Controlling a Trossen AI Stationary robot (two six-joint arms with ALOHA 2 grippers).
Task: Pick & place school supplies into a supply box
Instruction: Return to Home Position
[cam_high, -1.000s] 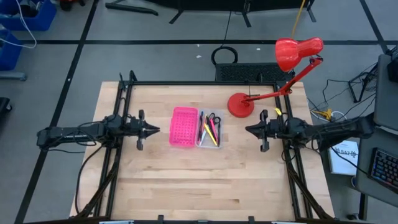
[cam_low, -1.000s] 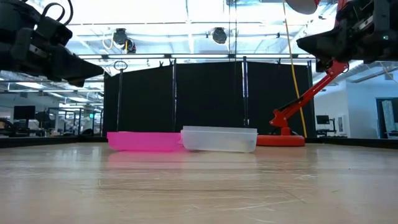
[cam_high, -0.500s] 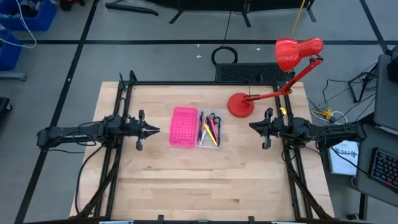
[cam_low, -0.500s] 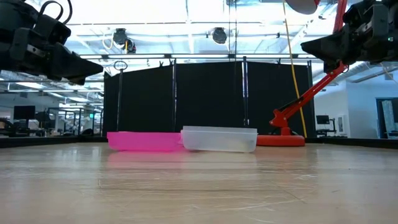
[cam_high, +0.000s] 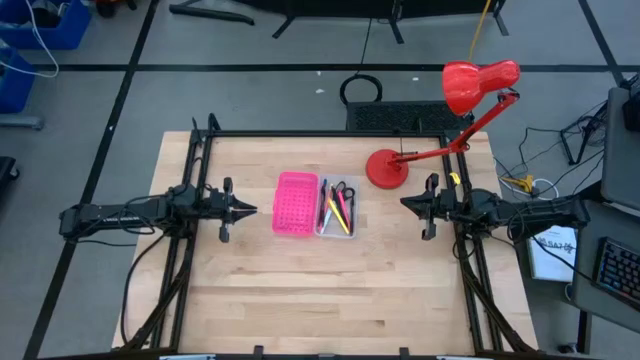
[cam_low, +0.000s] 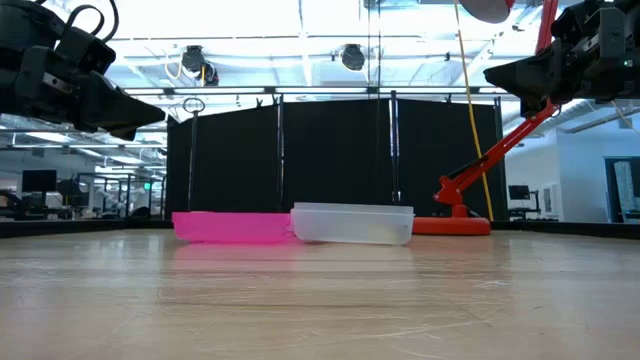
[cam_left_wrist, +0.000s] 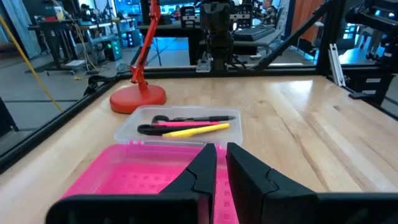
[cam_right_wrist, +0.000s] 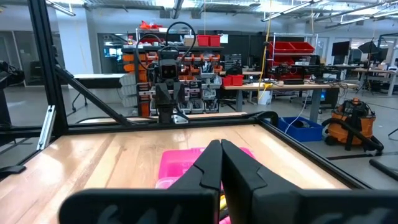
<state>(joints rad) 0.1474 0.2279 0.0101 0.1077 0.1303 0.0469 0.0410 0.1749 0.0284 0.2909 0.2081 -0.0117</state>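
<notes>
**Both hands closed above the bench, supplies lying in the clear box**

The left hand hangs over the bench, well clear of the wood, as the low view shows. Its two fingers are drawn together with only a thin slit between them, and they grip nothing. The right hand faces it from the opposite side at much the same height. Its fingers are pressed together and empty.

The supply box, a whitish translucent tray, sits on the bench between the two hands, well apart from both. Ahead of the left hand comes first the pink perforated tray, then the supply box touching its far long side. For the right hand the order is reversed: the supply box is the nearer one, mostly hidden behind that hand's own fingers, and the pink tray lies beyond it.

Inside the supply box lie the black-handled scissors and the pens. A black one, a pink-red one and a yellow one show clearly, though the full count is hard to tell from above.

A red desk lamp stands on the bench beyond the box, nearer the right hand than the left
</notes>
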